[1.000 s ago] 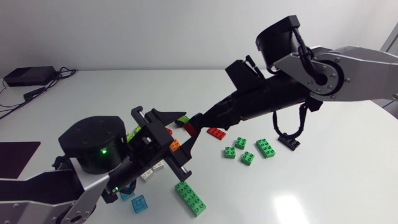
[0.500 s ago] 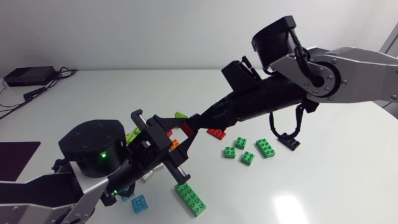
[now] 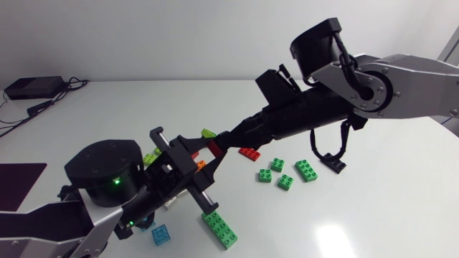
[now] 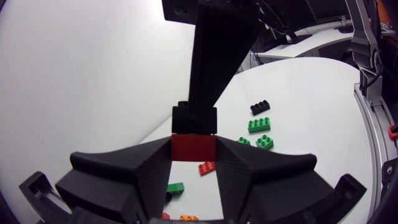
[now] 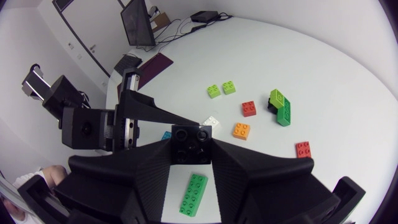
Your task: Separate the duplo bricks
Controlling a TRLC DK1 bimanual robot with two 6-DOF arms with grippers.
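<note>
Above the table's left-middle, the two arms meet tip to tip.

- Left gripper: pinching the red brick from two sides.
- Right gripper: clamped on the black brick, one finger on each flank.
- Left wrist view: black brick sits directly on top of the red one. Faces touch, no gap visible.
- Both bricks are held clear of the table.

Loose on the table:
- Long green brick just beside the left arm's wrist, with a blue brick near it.
- White brick and orange brick, both partly hidden by the left arm.
- Flat red brick under the right arm.
- Cluster of small green bricks just past the flat red brick, with a loose black brick beside the cluster.
- Right wrist view: two lime bricks side by side, and a lime-on-green stack well apart from them.

Stud markings too small to read.
</note>
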